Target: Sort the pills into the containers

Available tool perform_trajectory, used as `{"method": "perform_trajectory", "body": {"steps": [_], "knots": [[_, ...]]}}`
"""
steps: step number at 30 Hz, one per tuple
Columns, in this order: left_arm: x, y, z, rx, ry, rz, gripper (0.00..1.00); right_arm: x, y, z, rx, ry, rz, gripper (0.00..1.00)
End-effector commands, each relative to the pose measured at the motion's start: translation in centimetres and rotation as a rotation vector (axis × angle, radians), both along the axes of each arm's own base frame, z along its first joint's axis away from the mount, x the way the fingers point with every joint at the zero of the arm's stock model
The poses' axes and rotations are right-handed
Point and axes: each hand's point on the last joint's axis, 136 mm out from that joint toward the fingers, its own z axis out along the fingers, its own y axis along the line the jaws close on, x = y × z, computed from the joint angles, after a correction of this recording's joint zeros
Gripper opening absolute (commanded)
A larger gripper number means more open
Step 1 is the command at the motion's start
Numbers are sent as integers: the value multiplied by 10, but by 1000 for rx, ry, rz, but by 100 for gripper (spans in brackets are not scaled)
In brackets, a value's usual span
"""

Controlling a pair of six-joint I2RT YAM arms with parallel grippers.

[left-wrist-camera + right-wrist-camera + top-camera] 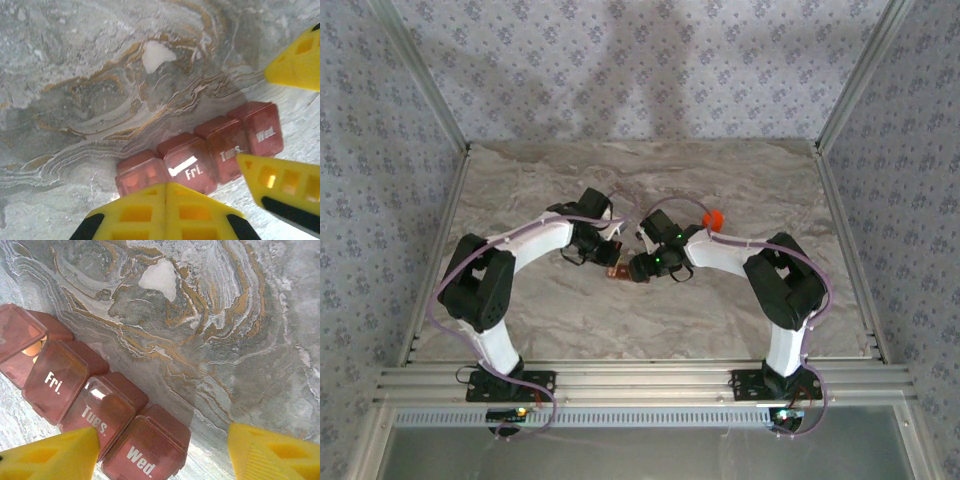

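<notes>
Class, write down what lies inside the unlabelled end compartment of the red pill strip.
An orange patch shows inside the end compartment; its shape and number are hidden by the tinted lid.

Left claw (603, 255) and right claw (635, 268) flank small dark red-brown compartment strip (617, 272) at centre of grey marbled table (520, 180); orange cylindrical bottle (712, 218) just behind right arm (740, 255).

Marbled grey-tan table (570, 180) stands enclosed by floral-patterned walls (620, 60) and aluminium rails (640, 382).
</notes>
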Motion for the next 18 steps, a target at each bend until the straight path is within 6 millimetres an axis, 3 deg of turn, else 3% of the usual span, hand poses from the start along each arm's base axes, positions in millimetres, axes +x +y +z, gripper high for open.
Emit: {"method": "perform_trajectory", "body": {"steps": [1,18], "knots": [[-12,6,1,31,9,-3,0,-2,-10,-18,-50,42,-34,70],[-24,12,-13,97,28,-14,0,-2,-12,-21,-45,51,-41,69]]}}
